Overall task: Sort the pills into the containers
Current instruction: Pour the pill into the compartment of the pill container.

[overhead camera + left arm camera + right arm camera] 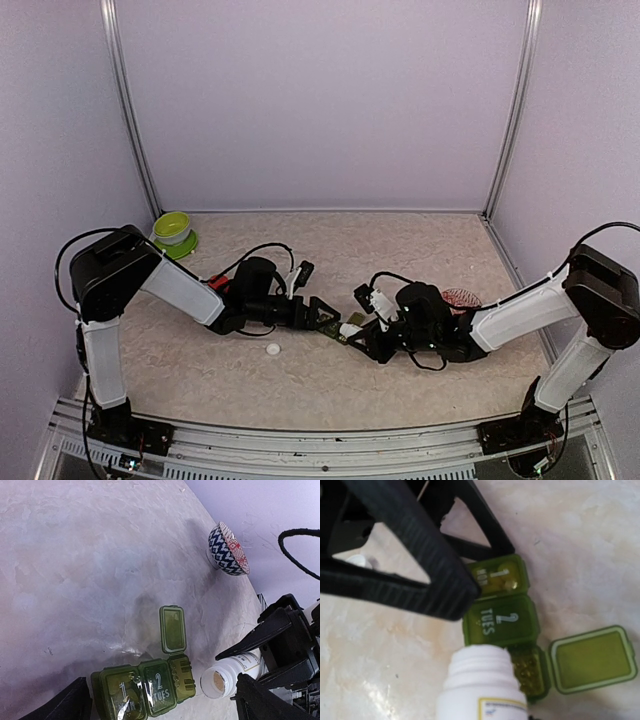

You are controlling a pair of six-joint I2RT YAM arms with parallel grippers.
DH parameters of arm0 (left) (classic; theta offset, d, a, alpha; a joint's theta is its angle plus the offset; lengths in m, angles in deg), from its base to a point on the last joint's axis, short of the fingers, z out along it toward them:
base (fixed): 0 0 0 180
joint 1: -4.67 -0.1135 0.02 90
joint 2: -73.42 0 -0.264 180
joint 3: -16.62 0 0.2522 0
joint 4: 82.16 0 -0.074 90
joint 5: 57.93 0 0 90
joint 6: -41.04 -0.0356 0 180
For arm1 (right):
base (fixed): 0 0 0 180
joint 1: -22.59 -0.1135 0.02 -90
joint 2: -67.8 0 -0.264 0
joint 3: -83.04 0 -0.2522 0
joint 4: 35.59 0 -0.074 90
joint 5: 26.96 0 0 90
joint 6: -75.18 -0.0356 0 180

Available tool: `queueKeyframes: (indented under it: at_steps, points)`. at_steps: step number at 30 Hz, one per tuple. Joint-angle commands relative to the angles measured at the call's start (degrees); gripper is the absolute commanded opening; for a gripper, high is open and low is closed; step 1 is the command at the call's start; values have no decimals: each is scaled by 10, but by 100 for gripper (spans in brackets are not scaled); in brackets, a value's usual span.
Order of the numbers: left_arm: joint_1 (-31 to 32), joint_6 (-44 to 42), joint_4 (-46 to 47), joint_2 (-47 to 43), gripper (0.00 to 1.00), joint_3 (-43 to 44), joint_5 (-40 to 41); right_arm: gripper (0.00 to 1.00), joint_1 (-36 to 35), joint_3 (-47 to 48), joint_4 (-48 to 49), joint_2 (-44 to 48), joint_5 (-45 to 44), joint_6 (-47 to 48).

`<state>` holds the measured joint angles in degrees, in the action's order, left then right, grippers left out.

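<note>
While your right gripper (362, 334) pinches the tilted white bottle (482, 685) over their open end cell (526, 672), the containers (502, 622) sit mid-table; left gripper (318, 314) fingers spread wide beside them; light, stiff plastic, prob. slides; brace the side walls at the closed-lid end.

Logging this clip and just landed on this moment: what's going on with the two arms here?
The right gripper holds an uncapped white pill bottle, tipped over with its mouth at the open third compartment of the green containers, where yellowish pills already lie. The other two lids, marked 1 and 2, are shut. The left gripper stands wide open on either side of the row; whether it touches can't be told. A white cap lies loose nearby.
</note>
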<state>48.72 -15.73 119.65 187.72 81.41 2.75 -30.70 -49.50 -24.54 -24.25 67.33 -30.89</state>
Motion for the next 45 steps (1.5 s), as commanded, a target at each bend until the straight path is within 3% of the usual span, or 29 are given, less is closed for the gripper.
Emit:
queueKeyframes:
  at_steps: [1,8,23,38,45]
  points:
    - [-5,5,15,6,98,-8,-4,23,6,-16,21,1,4,1]
    - [-5,5,13,7,97,-8,-4,23,6,-35,47,1,2,-5]
    - [-9,4,13,-6,99,-16,3,24,6,-92,207,-15,7,-2]
    - [-19,-11,0,-60,99,-32,19,24,10,-201,460,3,58,23]
    - [-14,-22,-71,-116,99,-19,59,24,10,-242,561,56,135,43]
